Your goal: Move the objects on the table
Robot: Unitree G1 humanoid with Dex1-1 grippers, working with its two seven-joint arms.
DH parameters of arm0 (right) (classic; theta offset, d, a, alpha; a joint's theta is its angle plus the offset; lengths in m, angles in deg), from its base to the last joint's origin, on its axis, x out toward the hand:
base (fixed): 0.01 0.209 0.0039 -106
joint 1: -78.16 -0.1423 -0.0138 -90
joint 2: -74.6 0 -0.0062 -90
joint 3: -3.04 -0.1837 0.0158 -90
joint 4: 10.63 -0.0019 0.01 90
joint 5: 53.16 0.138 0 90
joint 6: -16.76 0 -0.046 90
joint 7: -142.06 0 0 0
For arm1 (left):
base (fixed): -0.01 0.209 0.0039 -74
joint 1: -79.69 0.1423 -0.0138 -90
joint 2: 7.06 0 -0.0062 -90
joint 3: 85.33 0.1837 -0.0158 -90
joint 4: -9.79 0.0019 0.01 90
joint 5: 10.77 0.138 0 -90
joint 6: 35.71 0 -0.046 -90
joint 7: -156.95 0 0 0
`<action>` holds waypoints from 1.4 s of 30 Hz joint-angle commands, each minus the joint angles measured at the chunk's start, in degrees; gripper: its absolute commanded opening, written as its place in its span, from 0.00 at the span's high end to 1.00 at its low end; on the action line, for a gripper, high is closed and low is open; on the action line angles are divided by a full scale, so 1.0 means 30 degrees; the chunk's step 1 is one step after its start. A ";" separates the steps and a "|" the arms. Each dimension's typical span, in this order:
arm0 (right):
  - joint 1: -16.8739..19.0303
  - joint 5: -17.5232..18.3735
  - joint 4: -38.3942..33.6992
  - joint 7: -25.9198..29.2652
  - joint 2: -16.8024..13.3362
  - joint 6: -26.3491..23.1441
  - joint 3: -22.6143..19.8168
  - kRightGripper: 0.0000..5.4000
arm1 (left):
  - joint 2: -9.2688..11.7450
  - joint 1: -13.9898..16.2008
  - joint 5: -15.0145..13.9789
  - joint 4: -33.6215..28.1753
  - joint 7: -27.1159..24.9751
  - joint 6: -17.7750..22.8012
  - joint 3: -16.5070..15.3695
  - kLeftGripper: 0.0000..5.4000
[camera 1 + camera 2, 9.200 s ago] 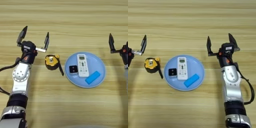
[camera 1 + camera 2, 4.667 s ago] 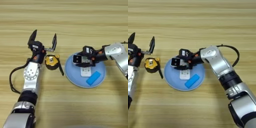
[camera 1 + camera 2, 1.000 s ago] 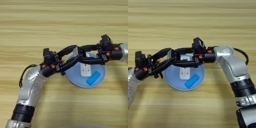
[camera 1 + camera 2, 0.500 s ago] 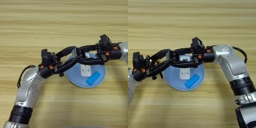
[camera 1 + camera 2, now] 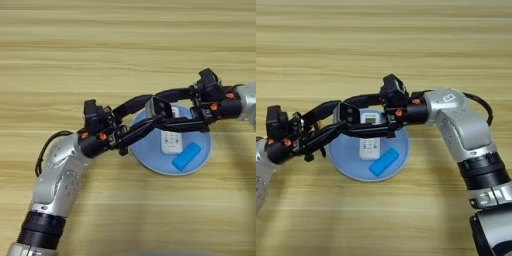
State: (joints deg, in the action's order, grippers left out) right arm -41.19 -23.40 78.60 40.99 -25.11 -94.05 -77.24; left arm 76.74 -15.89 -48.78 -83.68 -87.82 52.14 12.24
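Observation:
My right gripper (image 5: 356, 120) reaches in from the right and is shut on the small silver-grey box (image 5: 157, 107), holding it above the left rim of the pale-blue plate (image 5: 150, 155). From the lower left, my left gripper (image 5: 145, 116) meets it, shut too, with its black fingers (image 5: 142, 131) gripping either side of the box. The slim white remote (image 5: 172, 140) lies on the plate, under the crossed fingers. The tape measure is hidden beneath my left hand. The wooden table (image 5: 125, 50) fills both views.
A small blue block (image 5: 186, 156) lies on the plate beside the remote. My left forearm (image 5: 57, 185) slants across the lower left, and my right arm (image 5: 466, 130) covers the right side.
The box lay on the plate; my right gripper took hold of it and lifted it. My left gripper swung in from the left to the box. Little has moved in the last second.

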 commanded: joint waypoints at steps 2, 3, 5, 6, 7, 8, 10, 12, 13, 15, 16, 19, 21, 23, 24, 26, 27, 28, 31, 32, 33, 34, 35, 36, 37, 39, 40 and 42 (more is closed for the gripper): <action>-0.0670 0.0350 -0.0240 -0.0064 0.0259 -0.0035 -0.0067 0.28 | 0.0037 0.0034 0.0475 0.0067 -0.0298 0.0165 0.0400 0.54; -0.0657 0.0354 -0.0245 -0.0059 0.0260 -0.0030 -0.0072 0.27 | 0.0030 0.0037 0.0491 0.0076 -0.0307 0.0154 0.0396 0.54; -0.0624 0.0375 -0.0270 -0.0056 0.0256 -0.0020 -0.0078 0.21 | 0.0019 0.0046 0.0535 0.0093 -0.0316 0.0121 0.0392 0.54; -0.0597 0.0396 -0.0289 -0.0044 0.0247 -0.0009 -0.0081 0.19 | 0.0018 0.0049 0.0559 0.0107 -0.0313 0.0100 0.0389 0.54; -0.0569 0.0410 -0.0305 -0.0033 0.0235 0.0007 -0.0084 0.18 | 0.0013 0.0050 0.0580 0.0119 -0.0303 0.0078 0.0384 0.54; -0.0535 0.0424 -0.0322 -0.0016 0.0210 0.0026 -0.0095 0.17 | 0.0005 0.0051 0.0596 0.0128 -0.0282 0.0061 0.0379 0.54; -0.0425 0.0462 -0.0385 0.0045 0.0110 0.0076 -0.0141 0.12 | -0.0010 0.0053 0.0612 0.0135 -0.0249 0.0028 0.0375 0.54; -0.0240 0.0534 -0.0538 0.0145 -0.0063 0.0125 -0.0231 0.08 | -0.0014 0.0046 0.0605 0.0151 -0.0223 -0.0007 0.0373 0.54; -0.0129 0.0564 -0.0638 0.0199 -0.0154 0.0158 -0.0281 0.05 | -0.0018 0.0041 0.0604 0.0167 -0.0215 -0.0026 0.0369 0.54; 0.0176 0.0629 -0.0929 0.0300 -0.0340 0.0255 -0.0428 0.01 | -0.0019 0.0030 0.0608 0.0193 -0.0200 -0.0051 0.0358 0.54; 0.0294 0.0651 -0.1053 0.0332 -0.0392 0.0291 -0.0496 0.00 | -0.0015 0.0023 0.0608 0.0203 -0.0200 -0.0053 0.0354 0.54; 0.0671 0.0703 -0.1472 0.0369 -0.0639 0.0480 -0.0608 0.00 | -0.0038 -0.0009 0.0659 0.0260 -0.0256 -0.0046 0.0305 0.54; 0.0861 0.0713 -0.1662 0.0380 -0.0760 0.0556 -0.0667 0.00 | -0.0056 -0.0015 0.0686 0.0288 -0.0296 -0.0047 0.0276 0.54; 0.0997 0.0764 -0.1779 0.0369 -0.0868 0.0622 -0.0730 0.00 | -0.0059 -0.0018 0.0696 0.0294 -0.0303 -0.0051 0.0268 0.54; 0.1046 0.0793 -0.1813 0.0353 -0.0906 0.0655 -0.0771 0.00 | -0.0058 -0.0019 0.0701 0.0293 -0.0301 -0.0050 0.0267 0.54; 0.1197 0.0895 -0.1914 0.0307 -0.1010 0.0701 -0.0966 0.00 | -0.0058 -0.0021 0.0712 0.0284 -0.0285 -0.0049 0.0260 0.54; 0.1262 0.0953 -0.1959 0.0275 -0.1057 0.0719 -0.1069 0.00 | -0.0057 -0.0021 0.0713 0.0280 -0.0277 -0.0046 0.0255 0.54; 0.1332 0.1057 -0.2021 0.0233 -0.1104 0.0708 -0.1219 0.00 | -0.0055 -0.0027 0.0717 0.0282 -0.0269 -0.0042 0.0250 0.54; 0.1491 0.1481 -0.2225 0.0058 -0.1178 0.0603 -0.1719 0.00 | -0.0039 -0.0061 0.0789 0.0355 -0.0258 -0.0083 0.0244 0.54; 0.1541 0.1620 -0.2294 -0.0014 -0.1194 0.0585 -0.1867 0.00 | -0.0031 -0.0077 0.0831 0.0403 -0.0255 -0.0111 0.0239 0.54; 0.1592 0.1753 -0.2363 -0.0095 -0.1197 0.0566 -0.2013 0.00 | -0.0013 -0.0093 0.0880 0.0449 -0.0251 -0.0137 0.0233 0.54; 0.1646 0.1887 -0.2429 -0.0184 -0.1190 0.0550 -0.2169 0.00 | 0.0006 -0.0112 0.0955 0.0506 -0.0232 -0.0173 0.0231 0.54; 0.1742 0.2094 -0.2530 -0.0357 -0.1138 0.0539 -0.2440 0.00 | 0.0021 -0.0137 0.1064 0.0586 -0.0198 -0.0235 0.0231 0.54; 0.1832 0.2285 -0.2618 -0.0559 -0.1069 0.0540 -0.2692 0.00 | 0.0040 -0.0152 0.1129 0.0641 -0.0183 -0.0273 0.0226 0.54; 0.1924 0.2477 -0.2695 -0.0819 -0.0987 0.0556 -0.2958 0.00 | 0.0072 -0.0167 0.1188 0.0676 -0.0170 -0.0293 0.0222 0.54; 0.2110 0.2768 -0.2792 -0.1431 -0.0782 0.0686 -0.3482 0.00 | 0.0141 -0.0195 0.1314 0.0708 -0.0122 -0.0311 0.0206 0.54; 0.2198 0.2886 -0.2834 -0.1703 -0.0697 0.0742 -0.3694 0.00 | 0.0169 -0.0205 0.1361 0.0720 -0.0119 -0.0308 0.0183 0.54; 0.2398 0.3107 -0.2896 -0.2312 -0.0499 0.0893 -0.4167 0.00 | 0.0234 -0.0216 0.1491 0.0743 -0.0088 -0.0316 0.0129 0.54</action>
State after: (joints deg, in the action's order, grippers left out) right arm -34.96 -15.48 70.75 35.81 -27.49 -92.29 -87.94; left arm 76.76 -15.79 -45.42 -81.77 -88.35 51.53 12.88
